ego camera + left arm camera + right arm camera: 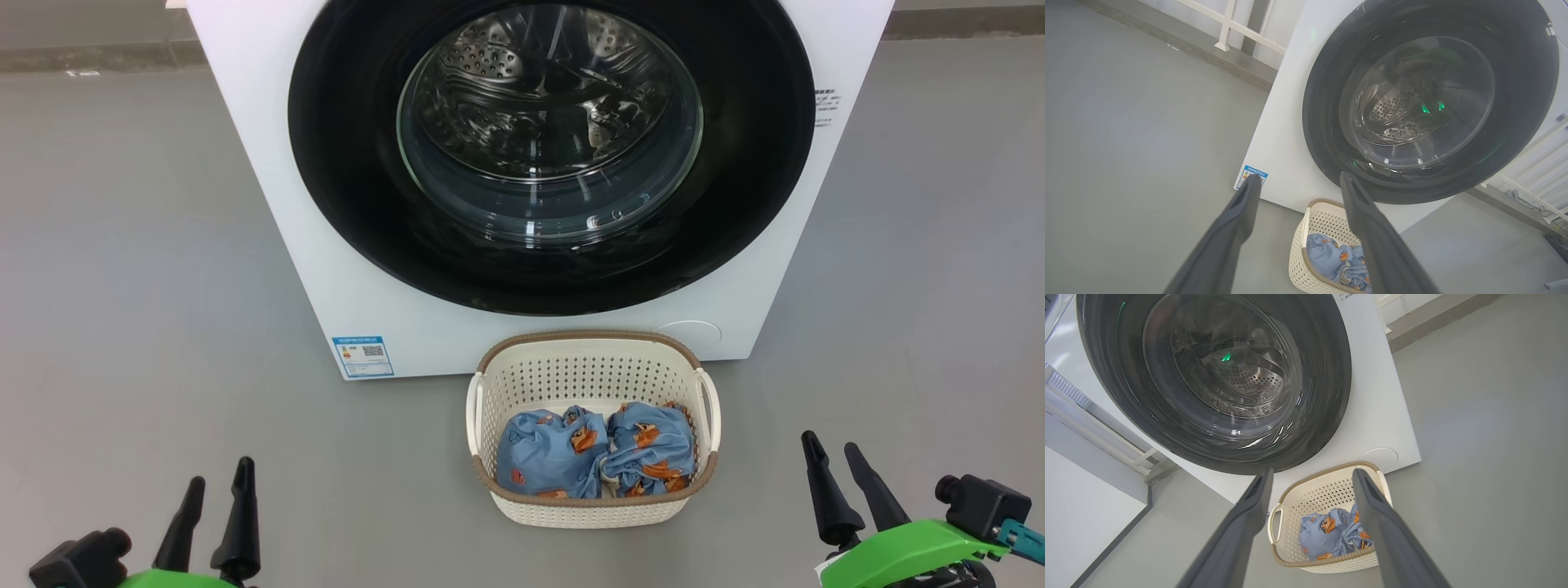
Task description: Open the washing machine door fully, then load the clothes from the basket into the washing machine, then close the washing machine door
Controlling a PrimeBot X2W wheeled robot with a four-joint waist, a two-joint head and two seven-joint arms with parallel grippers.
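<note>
In the head view we see the washing machine standing on the grey floor, its white front facing us. The washing machine door is shut flat against that front, and the steel drum shows through its clear glass. A small blue label sits at the lower left corner of the front. The basket stands on the floor just before the machine, below the door and a little towards the right of the front. The clothes lie inside it as two bundles side by side, touching each other. Our left fingers rise at the lower left with a gap between them and nothing in it. Our right fingers rise at the lower right, likewise apart and empty. Both pairs are well apart from the basket.

In the left wrist view the two dark fingers stand wide apart above the floor. The tip of one lies over the blue label. The other crosses the basket, where we see part of the blue fabric. The door is closed above them.

In the right wrist view the fingers are spread, holding nothing. Between them we see the basket with the clothes on its bottom, and the closed door above.
</note>
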